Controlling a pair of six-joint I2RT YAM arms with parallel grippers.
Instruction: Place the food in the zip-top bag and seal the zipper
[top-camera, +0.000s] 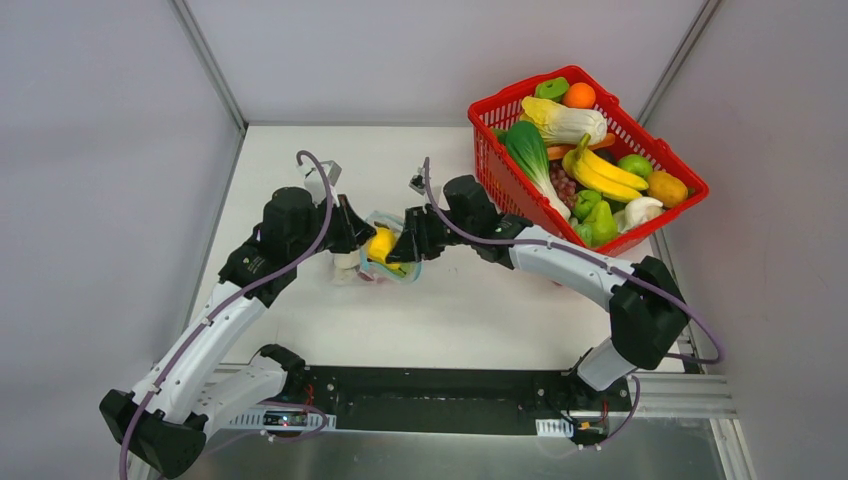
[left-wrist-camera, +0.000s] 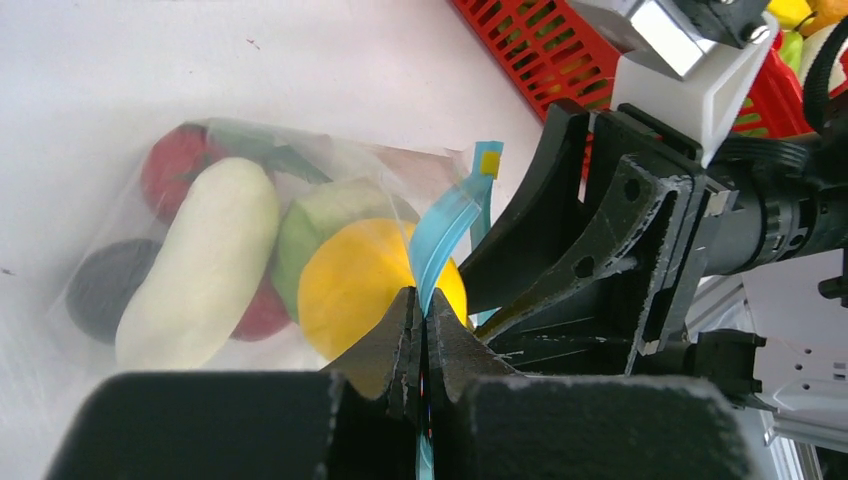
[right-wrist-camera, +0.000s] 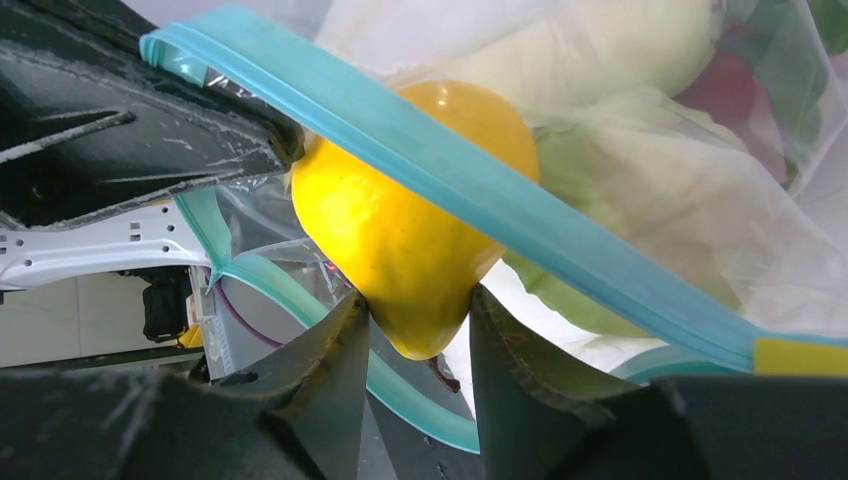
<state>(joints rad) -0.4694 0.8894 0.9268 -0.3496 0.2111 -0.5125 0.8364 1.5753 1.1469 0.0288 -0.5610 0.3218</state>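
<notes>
The zip-top bag (left-wrist-camera: 420, 170) lies on the white table (top-camera: 450, 320) left of the red basket (top-camera: 490, 160), between both grippers, holding the white radish (left-wrist-camera: 200, 265), red tomato (left-wrist-camera: 170, 165), green cabbage (left-wrist-camera: 320, 215) and dark purple ball (left-wrist-camera: 105, 285). The left gripper (left-wrist-camera: 420, 300) is clenched on the teal zipper (left-wrist-camera: 440, 235) at the bag's mouth. The right gripper (right-wrist-camera: 420, 300) grasps the pointed end of the yellow pear (right-wrist-camera: 410, 200), which sits in that open mouth.

Between left claw (left-wrist-camera: 420, 310) and right claw (right-wrist-camera: 415, 310), pear (right-wrist-camera: 410, 240) at the mouth of the bag (left-wrist-camera: 400, 165), basket (top-camera: 487, 165) back-right
</notes>
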